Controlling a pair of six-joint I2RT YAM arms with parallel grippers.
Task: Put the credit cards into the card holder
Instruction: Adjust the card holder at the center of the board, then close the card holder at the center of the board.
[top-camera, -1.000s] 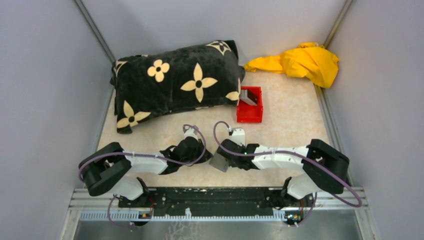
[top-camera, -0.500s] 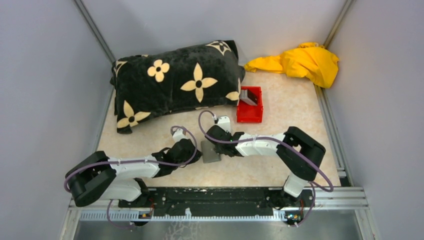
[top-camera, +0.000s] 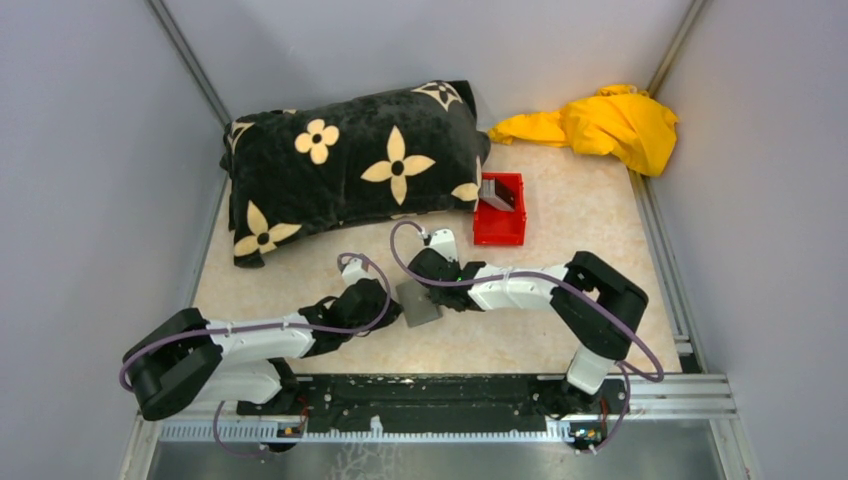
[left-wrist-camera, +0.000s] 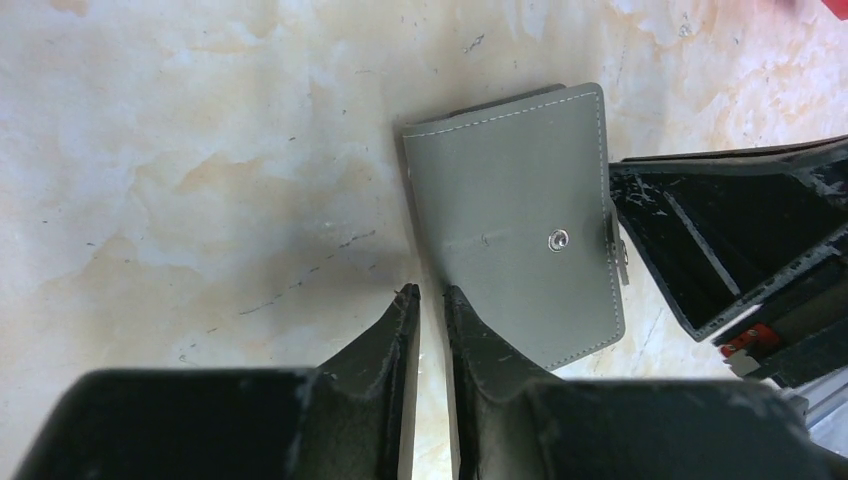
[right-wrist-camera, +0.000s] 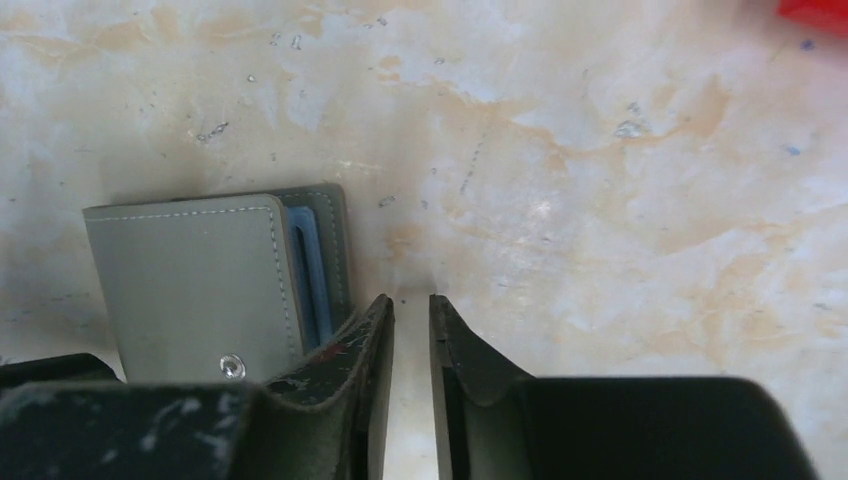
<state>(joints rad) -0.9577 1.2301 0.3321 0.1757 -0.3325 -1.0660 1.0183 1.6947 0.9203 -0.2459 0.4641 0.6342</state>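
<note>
The card holder (top-camera: 416, 303) is a grey snap-button wallet lying flat and folded on the table between the two arms. In the left wrist view the card holder (left-wrist-camera: 515, 230) lies just right of my left gripper (left-wrist-camera: 430, 295), whose jaws stand a narrow gap apart over bare table. In the right wrist view the card holder (right-wrist-camera: 190, 285) shows its blue strip. My right gripper (right-wrist-camera: 411, 300) is open beside that edge, holding nothing. A grey flat piece, seemingly the credit cards (top-camera: 497, 192), leans inside the red bin (top-camera: 500, 228).
A black pillow with cream flowers (top-camera: 350, 165) fills the back left. A yellow cloth (top-camera: 605, 122) lies in the back right corner. Grey walls close both sides. The right gripper's black fingers (left-wrist-camera: 720, 240) sit right of the holder.
The right arm carried the card holder left and away from the bases, set it on the table, and opened its jaws off it. The left arm shifted slightly left, staying beside the holder.
</note>
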